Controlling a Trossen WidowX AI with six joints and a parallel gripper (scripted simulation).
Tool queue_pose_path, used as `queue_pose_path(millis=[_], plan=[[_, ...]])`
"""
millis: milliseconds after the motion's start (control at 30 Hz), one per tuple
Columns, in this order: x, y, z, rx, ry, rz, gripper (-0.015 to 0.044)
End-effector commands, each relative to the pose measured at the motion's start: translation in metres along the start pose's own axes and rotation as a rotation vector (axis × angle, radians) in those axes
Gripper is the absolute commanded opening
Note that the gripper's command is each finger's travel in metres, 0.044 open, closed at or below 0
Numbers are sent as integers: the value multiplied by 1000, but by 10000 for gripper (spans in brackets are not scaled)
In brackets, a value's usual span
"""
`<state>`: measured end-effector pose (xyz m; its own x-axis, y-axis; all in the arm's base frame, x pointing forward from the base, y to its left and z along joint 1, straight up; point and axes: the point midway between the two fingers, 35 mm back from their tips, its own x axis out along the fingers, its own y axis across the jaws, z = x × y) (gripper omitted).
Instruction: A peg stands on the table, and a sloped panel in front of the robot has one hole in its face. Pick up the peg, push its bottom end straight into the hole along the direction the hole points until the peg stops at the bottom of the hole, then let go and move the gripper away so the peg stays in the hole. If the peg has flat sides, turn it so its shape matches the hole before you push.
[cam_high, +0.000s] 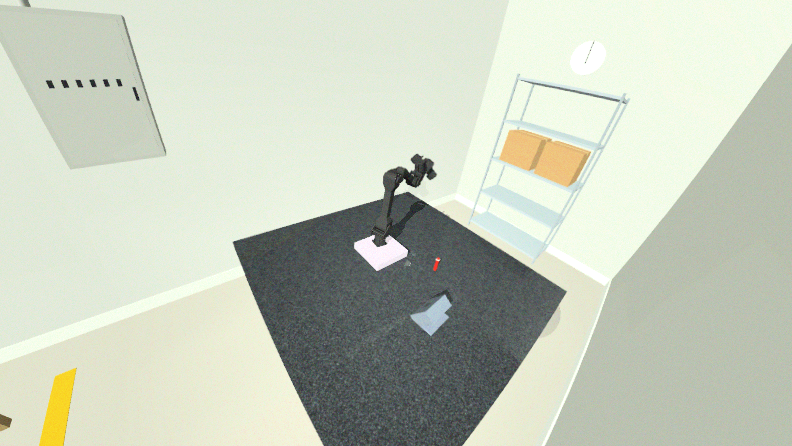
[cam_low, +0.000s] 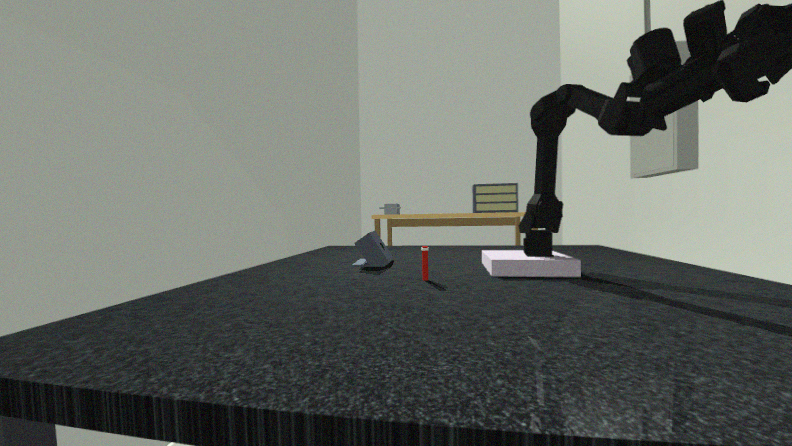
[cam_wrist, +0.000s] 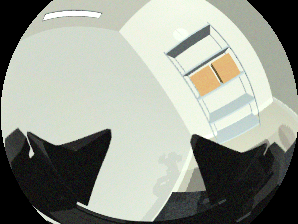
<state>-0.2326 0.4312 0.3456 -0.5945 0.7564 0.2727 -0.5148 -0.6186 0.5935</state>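
Fingers apart (arm (cam_low: 545, 160) raised, outstretched)

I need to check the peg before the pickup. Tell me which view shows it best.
The exterior view: the red peg stands upright on the table, seen side-on at full height, between the sloped panel and the arm's white base. The top view shows it only as a small red mark. The wrist view misses it, facing the wall and shelves.

Bare workshop or lab test room: plain pale walls, beige floor. Metal shelving unit (cam_high: 548, 166) with cardboard boxes (cam_high: 543, 155), wall-mounted grey electrical cabinet (cam_high: 83, 88), wooden workbench (cam_low: 446, 219), yellow floor marking (cam_high: 58, 407).
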Motion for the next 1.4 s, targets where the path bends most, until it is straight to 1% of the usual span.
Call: queue_pose_path(millis=[0, 33, 167, 433, 667, 967, 1367], plan=[[0, -1, 0, 0, 0, -2, 426], [0, -2, 1, -2, 0, -6, 440], [-2, -19, 7, -14, 4, -55, 440], [-14, -71, 24, -40, 24, -217, 440], [-32, -118, 37, -50, 49, -370, 440], [-64, -174, 54, -49, 83, -561, 440], [-122, -236, 70, -51, 151, -802, 440]])
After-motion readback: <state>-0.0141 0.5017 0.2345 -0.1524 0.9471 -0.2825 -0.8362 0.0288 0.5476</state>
